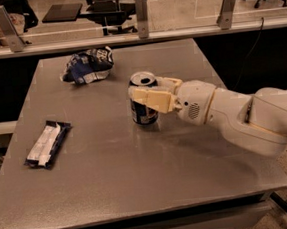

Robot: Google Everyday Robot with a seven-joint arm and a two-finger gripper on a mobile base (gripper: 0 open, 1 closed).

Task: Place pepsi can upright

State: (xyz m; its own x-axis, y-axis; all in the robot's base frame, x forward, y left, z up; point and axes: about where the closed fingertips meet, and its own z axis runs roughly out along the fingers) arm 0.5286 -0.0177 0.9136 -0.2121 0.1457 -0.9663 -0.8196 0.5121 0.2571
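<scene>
The pepsi can (144, 112) is dark blue with a silver top and stands upright on the grey table (139, 182), a little right of the middle. My gripper (144, 90) reaches in from the right and straddles the can's upper half. One cream finger (153, 100) lies across the can's front and the other sits behind its rim. The fingers are opening to release the can. The can's base is at the table surface, with its reflection just below it.
A wrinkly blue-and-white snack bag (89, 66) lies at the back left of the table. A flat dark bar wrapper (48, 143) with a white panel lies at the left. A low glass barrier with metal posts (141, 16) runs behind the table's far edge.
</scene>
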